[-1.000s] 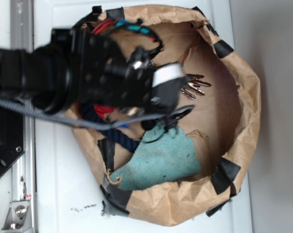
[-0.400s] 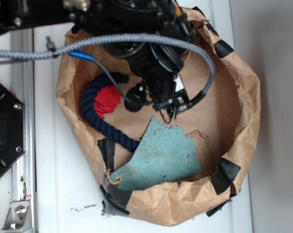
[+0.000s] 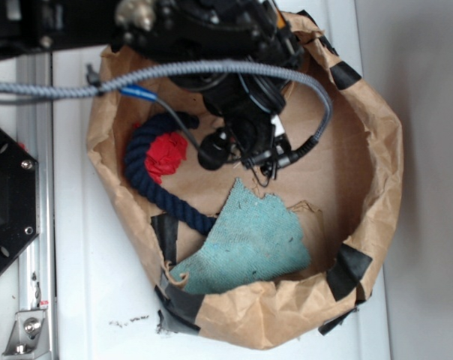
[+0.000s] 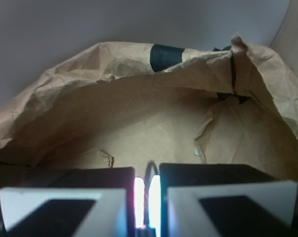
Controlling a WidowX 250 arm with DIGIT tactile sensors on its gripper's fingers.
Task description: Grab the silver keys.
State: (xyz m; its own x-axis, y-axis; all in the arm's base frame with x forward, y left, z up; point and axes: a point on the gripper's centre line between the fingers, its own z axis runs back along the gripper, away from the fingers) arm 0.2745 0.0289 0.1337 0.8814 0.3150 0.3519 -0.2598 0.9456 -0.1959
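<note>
My gripper [image 3: 268,159] hangs over the middle of the brown paper bag [image 3: 384,150], above the far edge of the teal cloth [image 3: 249,244]. In the wrist view the gripper [image 4: 147,197] has its jaws almost together, with a thin dark ring [image 4: 150,170] and bright metal glints pinched in the narrow slit. This looks like the ring of the silver keys. In the exterior view the key blades are hidden under the arm, and only thin metal bits show at the fingertips.
A navy rope with a red middle [image 3: 155,169] lies at the bag's left side. The bag's crumpled walls, with black tape patches [image 3: 348,271], ring the gripper. A white table [image 3: 84,300] lies around the bag, and a black mount [image 3: 5,202] stands at the left.
One second ago the keys lay bare right of the arm. The arm then swung over that spot and the keys are gone from it. Since 0.4 s ago the gripper has barely moved.
</note>
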